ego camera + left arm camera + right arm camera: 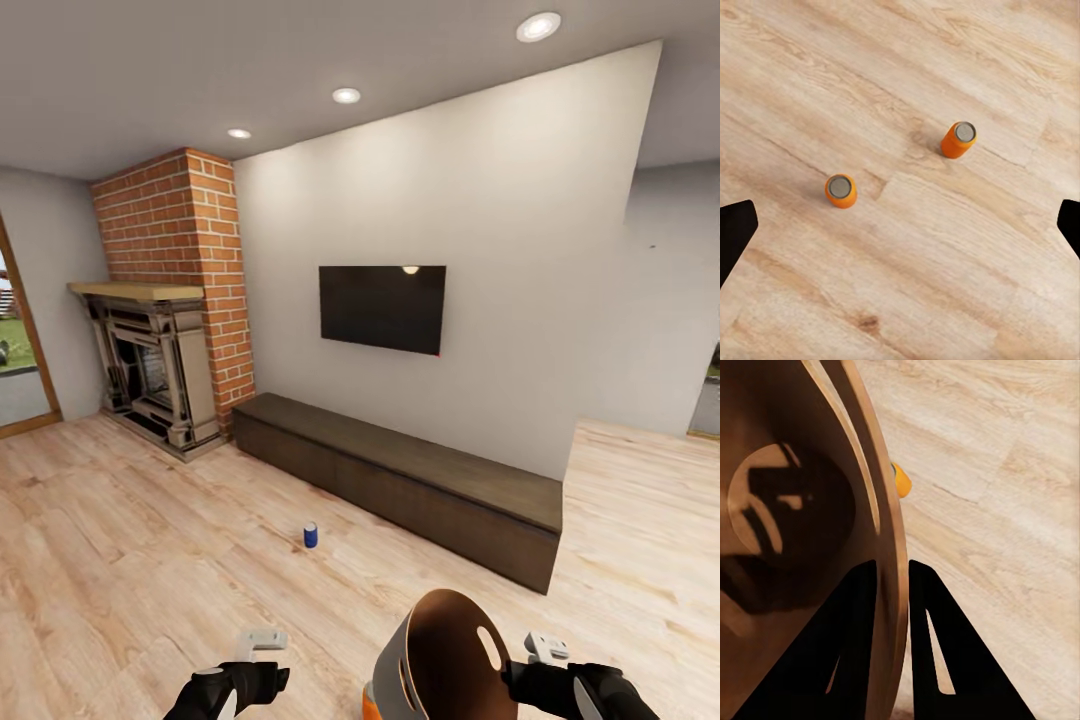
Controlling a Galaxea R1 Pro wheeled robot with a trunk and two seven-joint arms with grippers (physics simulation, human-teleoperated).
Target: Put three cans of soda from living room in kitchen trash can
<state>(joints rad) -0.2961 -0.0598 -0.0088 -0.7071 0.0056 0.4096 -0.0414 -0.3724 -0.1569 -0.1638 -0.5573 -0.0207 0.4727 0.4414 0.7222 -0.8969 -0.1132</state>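
Note:
I am in the living room. A dark blue can of soda (311, 535) stands on the wood floor in front of the low cabinet (420, 480). Two orange cans (841, 190) (959, 139) stand upright on the floor below my left gripper (901, 225), which hangs open above them. My right gripper (892, 568) is shut on the rim of the trash can (445, 655), grey outside and tan-brown inside, tilted with its mouth toward the camera. An orange can (370, 697) peeks out beside the bin's base.
A black TV (382, 308) hangs on the wall above the long cabinet. A brick column with a fireplace (165, 360) stands at the left, and a glass door (15, 350) lies beyond it. Open wood floor (120, 560) spreads ahead, with a passage at the right past the wall's end.

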